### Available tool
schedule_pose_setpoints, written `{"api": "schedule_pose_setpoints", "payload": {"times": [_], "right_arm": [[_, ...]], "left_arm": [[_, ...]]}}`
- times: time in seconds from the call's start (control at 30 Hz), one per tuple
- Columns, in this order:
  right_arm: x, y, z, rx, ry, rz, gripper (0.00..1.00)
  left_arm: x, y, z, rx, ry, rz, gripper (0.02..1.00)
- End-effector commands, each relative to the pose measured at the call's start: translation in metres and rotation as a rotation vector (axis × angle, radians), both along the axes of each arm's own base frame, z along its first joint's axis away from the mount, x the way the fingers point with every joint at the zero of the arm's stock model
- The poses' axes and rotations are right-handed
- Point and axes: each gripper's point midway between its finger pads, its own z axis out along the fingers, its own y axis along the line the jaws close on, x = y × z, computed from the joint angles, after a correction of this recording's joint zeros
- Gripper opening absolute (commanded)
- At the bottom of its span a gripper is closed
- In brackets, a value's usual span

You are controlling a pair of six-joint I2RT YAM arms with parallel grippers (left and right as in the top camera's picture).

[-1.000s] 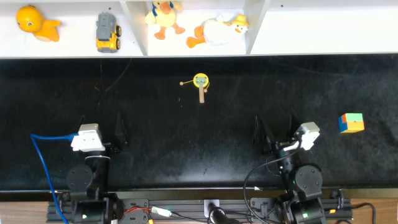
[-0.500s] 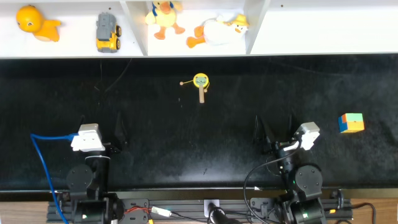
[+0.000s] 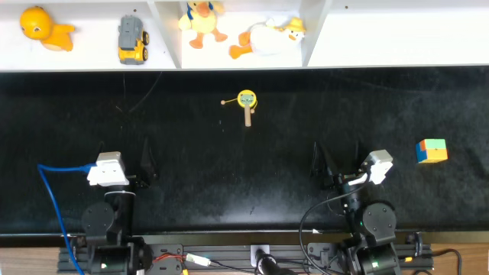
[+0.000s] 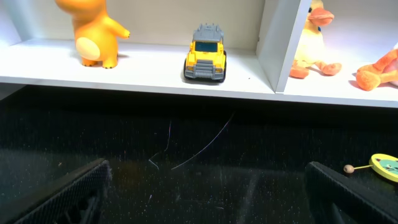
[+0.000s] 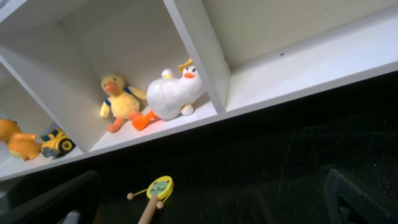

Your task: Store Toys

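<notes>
A black desk [image 3: 229, 183] runs in front of me, with a white shelf [image 3: 244, 64] of open compartments along its far edge. An orange dinosaur [image 3: 42, 27] and a yellow truck [image 3: 131, 38] share the left compartment; a yellow plush duck [image 3: 202, 19] and a white plush goose [image 3: 267, 38] sit in the middle one.

Two toys are out on the desk. The rattle drum [image 3: 247, 102] lies near the shelf, between my two arms, its wooden handle pointing back toward the bases. The coloured cube [image 3: 432, 150] sits to the outer side of the right gripper [image 3: 337, 163] and apart from it.

Both the left gripper [image 4: 208, 186] and the right one are spread wide and hold nothing. I judge the right arm nearer to both toys, the cube especially. For the rattle, I'd close across the handle.
</notes>
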Motion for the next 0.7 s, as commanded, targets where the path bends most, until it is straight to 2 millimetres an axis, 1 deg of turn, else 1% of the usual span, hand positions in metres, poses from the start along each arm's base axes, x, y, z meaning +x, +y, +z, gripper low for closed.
{"api": "schedule_pose_setpoints", "payload": {"times": [0.03,0.6,0.7], "right_arm": [[0.000,0.002,-0.004,-0.004,0.001,0.011,0.993],[0.000,0.003,-0.004,0.004,0.002,0.014,0.996],[-0.004,0.014,-0.003,0.002,-0.002,0.085,0.998]], "left_arm": [[0.000,-0.001,-0.001,-0.021,-0.009,-0.001,0.998],[0.000,-0.001,-0.001,-0.021,-0.009,-0.001,0.998],[0.000,-0.001,-0.001,-0.021,-0.009,-0.001,0.998]]}}
